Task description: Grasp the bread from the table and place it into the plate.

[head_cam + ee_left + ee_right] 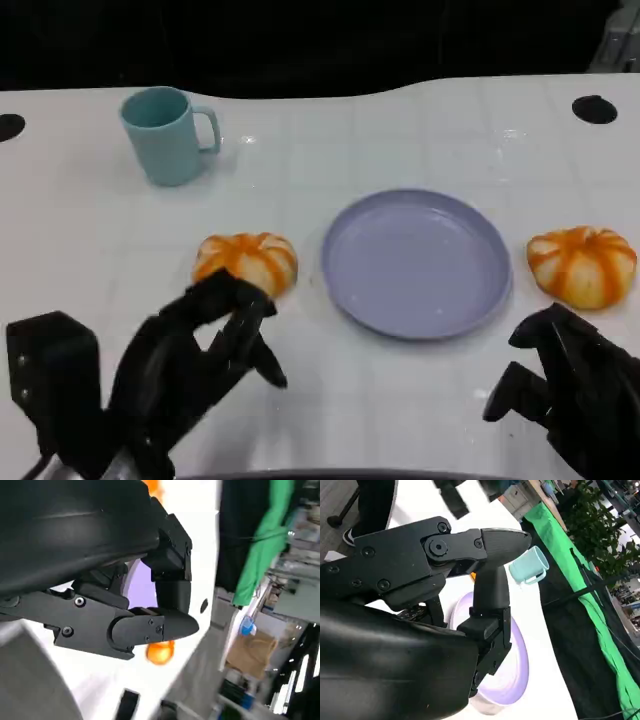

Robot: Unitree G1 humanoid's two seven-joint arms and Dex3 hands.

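Observation:
Two orange-and-white striped bread buns lie on the white table (400, 400), one on each side of a lavender plate (415, 262). The left bun (247, 262) sits just past the fingertips of my left hand (195, 355), whose fingers are only slightly spread and hold nothing. The right bun (582, 265) lies a little beyond my right hand (565, 385), which is also empty with fingers apart. In the left wrist view, the left hand (120, 580) partly hides the plate (140, 587), and the right bun (160, 652) shows under a finger. In the right wrist view, the plate (517, 680) lies beyond the right hand (445, 605).
A teal mug (165, 135) stands at the back left, also visible as the mug (530, 565) in the right wrist view. Dark holes mark the table at the far right (595, 108) and far left (10, 126). The plate holds nothing.

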